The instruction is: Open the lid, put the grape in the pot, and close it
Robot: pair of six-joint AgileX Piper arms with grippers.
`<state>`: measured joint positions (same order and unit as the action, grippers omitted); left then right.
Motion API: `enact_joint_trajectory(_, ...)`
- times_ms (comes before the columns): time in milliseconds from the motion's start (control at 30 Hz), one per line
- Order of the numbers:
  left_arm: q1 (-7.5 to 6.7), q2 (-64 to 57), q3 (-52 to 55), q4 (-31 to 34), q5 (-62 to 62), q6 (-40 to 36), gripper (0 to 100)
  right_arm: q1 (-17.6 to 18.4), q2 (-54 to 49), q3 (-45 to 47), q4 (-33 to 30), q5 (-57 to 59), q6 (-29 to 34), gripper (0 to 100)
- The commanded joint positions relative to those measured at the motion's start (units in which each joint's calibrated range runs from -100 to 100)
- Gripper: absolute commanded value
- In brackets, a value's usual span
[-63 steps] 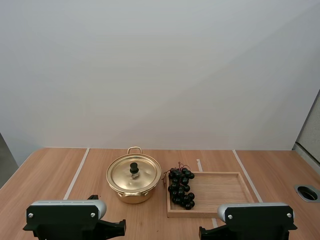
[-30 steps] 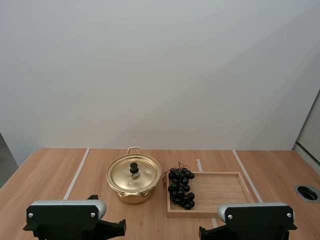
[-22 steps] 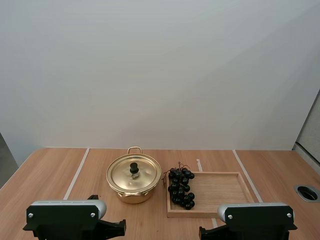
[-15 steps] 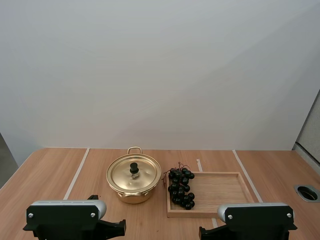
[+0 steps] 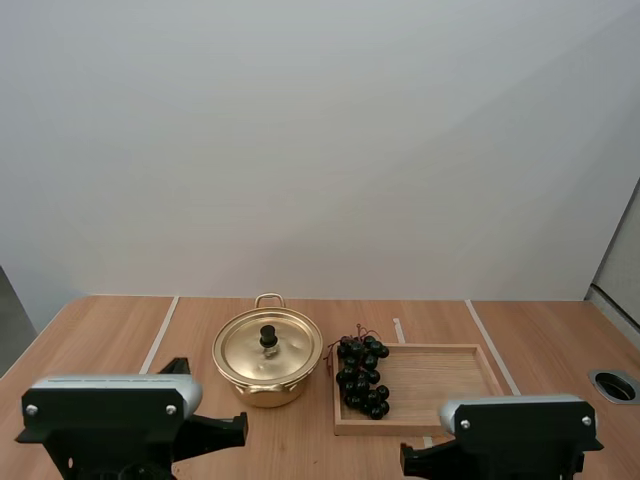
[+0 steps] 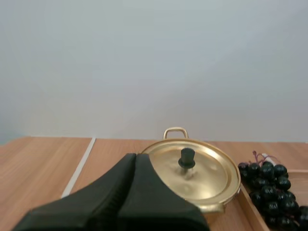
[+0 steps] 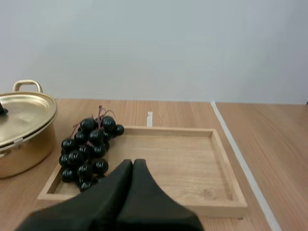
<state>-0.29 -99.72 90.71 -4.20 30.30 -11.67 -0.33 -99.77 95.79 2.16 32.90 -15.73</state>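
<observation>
A gold pot point(image 5: 267, 356) stands on the table with its lid point(image 6: 192, 167) on and a black knob point(image 5: 268, 337) on top. To its right a bunch of dark grapes point(image 5: 362, 375) lies at the left end of a wooden tray point(image 5: 440, 380). My left gripper point(image 6: 135, 159) is shut, its fingers together as one dark wedge, a short way in front of the pot point(image 6: 211, 192). My right gripper point(image 7: 133, 165) is shut too, near the tray's front edge point(image 7: 144, 204), just right of the grapes point(image 7: 89, 149).
White tape lines point(image 5: 155, 345) run across the wooden table. A round cable hole point(image 5: 614, 385) sits at the far right. My two grippers show at the near edge of the high view.
Both grippers have shifted slightly in the high view, the left one leftward and the right one a little rightward. The pot and grapes have stayed put.
</observation>
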Motion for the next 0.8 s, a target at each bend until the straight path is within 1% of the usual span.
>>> enact_joint_trajectory(0, 0.03, -0.3, -5.4, 0.3, 2.4, 1.4, 0, -0.2, -0.2, -6.4, 0.1, 2.1, -0.1, 0)
enact_joint_trajectory(200, 0.03, -0.3, -11.7, 0.3, 6.7, 6.3, 0, -0.2, -0.2, -14.9, 0.1, 2.5, -0.1, 0)
enact_joint_trajectory(367, 0.03, -0.3, -15.6, 0.3, 7.7, 11.4, 0, -0.2, -0.2, -18.5, 0.1, 2.8, -0.1, 0)
enact_joint_trajectory(600, 0.03, -0.3, -19.9, 0.3, 8.9, 11.2, 0, -0.2, -0.2, -18.9, 0.1, 4.1, -0.1, 0)
enact_joint_trajectory(667, 0.03, -0.3, -20.2, 0.3, 8.9, 9.0, 0, -0.2, -0.2, -18.9, 0.1, 4.3, -0.1, 0)
enact_joint_trajectory(700, 0.03, -0.3, -20.4, 0.3, 8.9, 6.6, 0, -0.2, -0.2, -18.9, 0.1, 4.3, -0.1, 2)
enact_joint_trajectory(733, 0.03, -0.3, -20.4, 0.3, 8.9, 5.1, 1, -0.2, -0.2, -18.9, 0.1, 4.3, -0.1, 13)
enact_joint_trajectory(767, 0.03, -0.3, -20.4, 0.3, 8.9, 3.4, 5, -0.2, -0.2, -18.9, 0.1, 4.3, -0.1, 24)
